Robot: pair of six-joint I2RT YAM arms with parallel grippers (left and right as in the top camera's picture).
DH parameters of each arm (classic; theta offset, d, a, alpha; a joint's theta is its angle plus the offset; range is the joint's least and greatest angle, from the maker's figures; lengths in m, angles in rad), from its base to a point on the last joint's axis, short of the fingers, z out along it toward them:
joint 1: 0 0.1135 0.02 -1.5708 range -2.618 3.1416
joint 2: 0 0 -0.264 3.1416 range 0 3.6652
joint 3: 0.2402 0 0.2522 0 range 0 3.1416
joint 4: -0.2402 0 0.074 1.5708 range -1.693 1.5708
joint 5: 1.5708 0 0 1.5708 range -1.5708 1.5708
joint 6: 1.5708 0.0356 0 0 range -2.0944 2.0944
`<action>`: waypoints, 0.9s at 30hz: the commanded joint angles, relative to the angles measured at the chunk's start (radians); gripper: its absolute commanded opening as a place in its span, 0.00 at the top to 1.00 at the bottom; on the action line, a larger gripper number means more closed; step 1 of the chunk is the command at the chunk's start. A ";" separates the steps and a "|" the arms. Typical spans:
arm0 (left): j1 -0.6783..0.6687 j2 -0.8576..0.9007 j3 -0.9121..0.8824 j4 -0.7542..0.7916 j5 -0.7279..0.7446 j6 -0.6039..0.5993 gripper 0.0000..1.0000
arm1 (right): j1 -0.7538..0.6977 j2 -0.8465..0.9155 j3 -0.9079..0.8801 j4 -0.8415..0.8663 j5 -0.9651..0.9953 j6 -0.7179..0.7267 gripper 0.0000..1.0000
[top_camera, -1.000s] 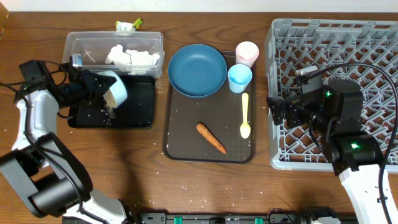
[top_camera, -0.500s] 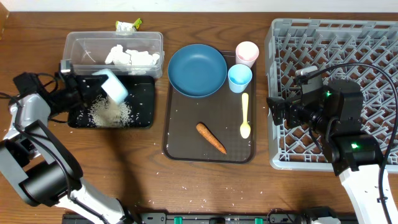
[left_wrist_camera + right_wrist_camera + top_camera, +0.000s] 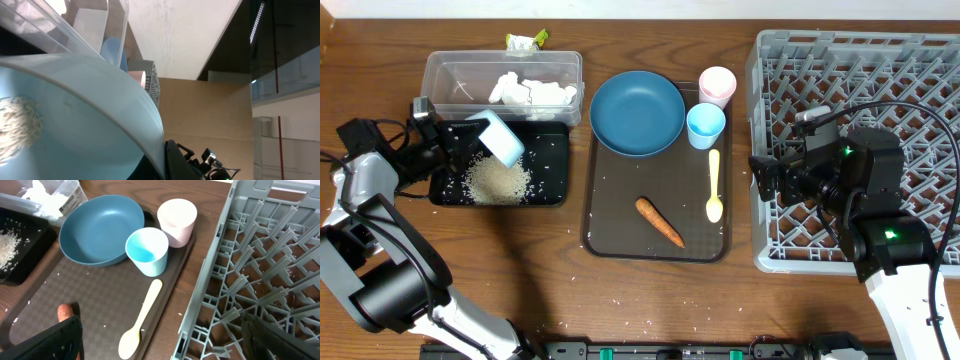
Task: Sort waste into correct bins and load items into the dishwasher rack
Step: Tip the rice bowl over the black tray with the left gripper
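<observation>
Overhead: left pincer (image 3: pixel 468 142) at left of frame, clenched on rim of light blue round bowl (image 3: pixel 500 137). Bowl tipped on side above shallow glossy black tray (image 3: pixel 552 165). Heap of loose white rice grains (image 3: pixel 498 180) lies on tray under bowl. Clear plastic tub (image 3: pixel 450 75) just above tray holds crumpled white paper tissues (image 3: pixel 532 90). Right pincer (image 3: pixel 761 180) spread wide, grasping nothing, at left edge of large square grey plastic rack (image 3: pixel 920 60).
</observation>
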 commanded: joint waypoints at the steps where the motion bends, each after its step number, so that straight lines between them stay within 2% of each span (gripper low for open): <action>1: 0.002 -0.003 0.016 -0.009 0.030 -0.024 0.94 | 0.010 -0.002 0.018 -0.002 -0.011 0.013 0.01; 13: -0.004 -0.027 0.016 0.036 0.028 -0.074 0.94 | 0.010 -0.002 0.018 -0.002 -0.011 0.013 0.01; 16: -0.005 -0.028 0.016 0.023 0.029 -0.142 0.94 | 0.010 -0.002 0.018 -0.002 -0.011 0.013 0.01; 20: -0.010 -0.032 0.016 0.076 0.027 -0.154 0.94 | 0.010 -0.002 0.018 -0.001 -0.011 0.013 0.01; 22: -0.010 -0.036 0.016 0.053 0.029 -0.220 0.94 | 0.010 -0.002 0.018 -0.001 -0.010 0.013 0.01; 27: -0.026 -0.063 0.016 0.052 0.029 -0.248 0.94 | 0.010 -0.002 0.018 -0.004 -0.010 0.013 0.01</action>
